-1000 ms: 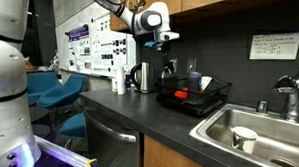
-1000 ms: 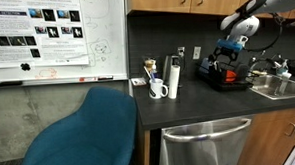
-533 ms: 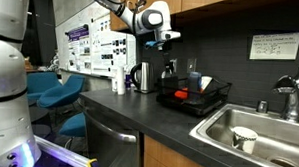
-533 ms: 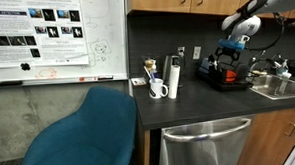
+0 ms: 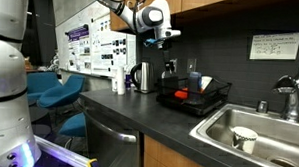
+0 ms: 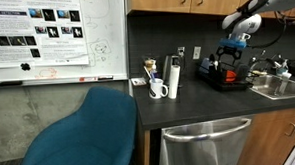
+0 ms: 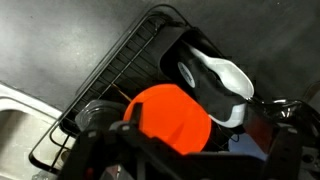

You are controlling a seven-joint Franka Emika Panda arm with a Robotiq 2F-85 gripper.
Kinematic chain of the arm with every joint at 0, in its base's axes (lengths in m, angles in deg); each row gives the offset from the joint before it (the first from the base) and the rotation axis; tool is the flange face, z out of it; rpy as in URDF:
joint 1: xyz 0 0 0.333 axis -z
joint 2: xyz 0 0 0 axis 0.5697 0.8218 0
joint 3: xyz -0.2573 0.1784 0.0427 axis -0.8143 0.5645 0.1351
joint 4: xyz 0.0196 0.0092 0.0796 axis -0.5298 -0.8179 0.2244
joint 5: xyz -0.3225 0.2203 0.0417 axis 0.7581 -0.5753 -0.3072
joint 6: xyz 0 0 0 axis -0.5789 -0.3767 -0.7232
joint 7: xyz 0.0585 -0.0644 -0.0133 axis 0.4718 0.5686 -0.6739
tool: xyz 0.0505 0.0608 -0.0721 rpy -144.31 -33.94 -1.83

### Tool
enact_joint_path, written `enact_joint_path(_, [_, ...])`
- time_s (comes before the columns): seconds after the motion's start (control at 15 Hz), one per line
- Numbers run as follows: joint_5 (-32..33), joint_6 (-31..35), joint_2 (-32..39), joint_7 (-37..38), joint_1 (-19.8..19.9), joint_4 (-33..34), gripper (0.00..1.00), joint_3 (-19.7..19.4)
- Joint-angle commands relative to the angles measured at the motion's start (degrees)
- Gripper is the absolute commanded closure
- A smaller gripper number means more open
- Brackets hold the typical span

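Likely the orange bowl point(image 7: 172, 118) in the rack point(image 7: 108, 76) is light, stiff, slick plastic. Your gripper point(image 5: 168, 40) hangs open above the rack, so pinch the rim, not the dome.

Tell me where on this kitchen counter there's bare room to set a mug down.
The widest bare stretch is the dark counter in front of the kettle and dish rack, running to the sink rim. The rack itself is crowded: an orange dish and dark ones fill it.
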Motion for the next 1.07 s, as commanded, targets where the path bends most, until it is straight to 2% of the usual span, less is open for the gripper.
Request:
enact_joint_path(0.0, [1.84, -3.25, -0.89, -0.36, -0.2, 0.08, 0.0, -0.3])
enact_joint_path(1.0, [5.43, -5.2, -1.19, -0.17, 0.7, 0.19, 0.0, -1.6])
